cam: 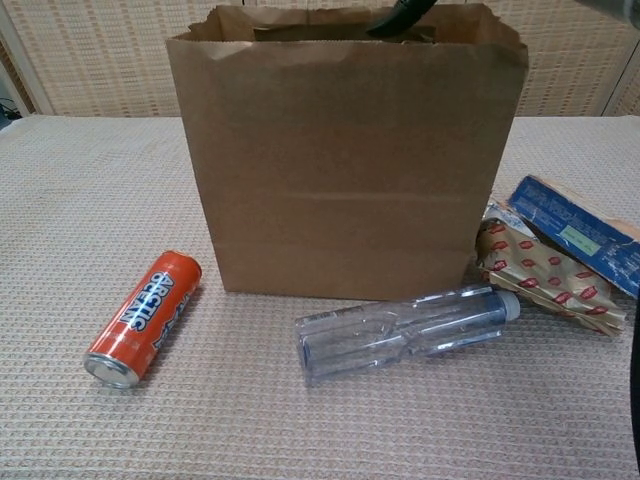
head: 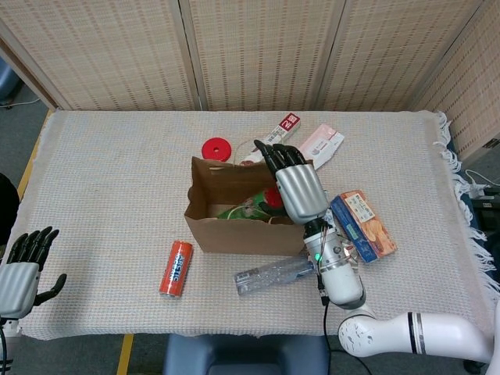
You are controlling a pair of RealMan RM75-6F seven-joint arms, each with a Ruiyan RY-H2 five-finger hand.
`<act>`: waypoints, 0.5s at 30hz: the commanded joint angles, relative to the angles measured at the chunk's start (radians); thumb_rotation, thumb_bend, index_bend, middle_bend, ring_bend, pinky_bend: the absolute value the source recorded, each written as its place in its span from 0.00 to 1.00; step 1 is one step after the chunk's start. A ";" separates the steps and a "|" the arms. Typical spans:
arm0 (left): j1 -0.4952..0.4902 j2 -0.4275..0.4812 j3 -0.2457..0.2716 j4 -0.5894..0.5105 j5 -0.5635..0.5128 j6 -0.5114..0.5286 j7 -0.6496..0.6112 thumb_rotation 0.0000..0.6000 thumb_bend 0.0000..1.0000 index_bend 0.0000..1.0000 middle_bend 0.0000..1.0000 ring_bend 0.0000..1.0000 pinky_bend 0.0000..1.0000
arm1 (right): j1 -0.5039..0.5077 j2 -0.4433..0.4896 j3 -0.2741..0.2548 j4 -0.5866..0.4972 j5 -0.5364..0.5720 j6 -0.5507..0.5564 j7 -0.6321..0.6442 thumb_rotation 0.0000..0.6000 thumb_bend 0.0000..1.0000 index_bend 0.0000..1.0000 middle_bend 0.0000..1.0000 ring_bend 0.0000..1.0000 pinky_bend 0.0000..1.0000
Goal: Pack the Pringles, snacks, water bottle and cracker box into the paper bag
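The green can [head: 248,208] lies inside the paper bag [head: 234,234], below the right hand [head: 295,187], whose fingers [head: 275,156] are spread, empty.

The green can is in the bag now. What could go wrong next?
The right robot hand hangs over the paper bag mouth with fingers spread; pulling back, it might snag the rim and tip the bag. The water bottle lies on its side against the bag's front and could roll when grasped. The Pringles can lies slanted inside, possibly crowding later items.
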 commanded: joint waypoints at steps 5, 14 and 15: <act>0.001 -0.001 -0.001 -0.003 -0.003 0.001 0.007 1.00 0.34 0.00 0.00 0.00 0.00 | -0.091 0.130 -0.038 -0.146 -0.069 0.060 0.060 1.00 0.04 0.00 0.16 0.10 0.13; 0.002 -0.003 -0.001 -0.005 -0.004 0.004 0.016 1.00 0.34 0.00 0.00 0.00 0.00 | -0.307 0.337 -0.215 -0.227 -0.274 0.112 0.251 1.00 0.04 0.00 0.16 0.09 0.13; 0.002 -0.004 -0.002 -0.006 -0.004 0.005 0.017 1.00 0.34 0.00 0.00 0.00 0.00 | -0.333 0.362 -0.247 -0.222 -0.303 0.109 0.278 1.00 0.04 0.00 0.16 0.09 0.13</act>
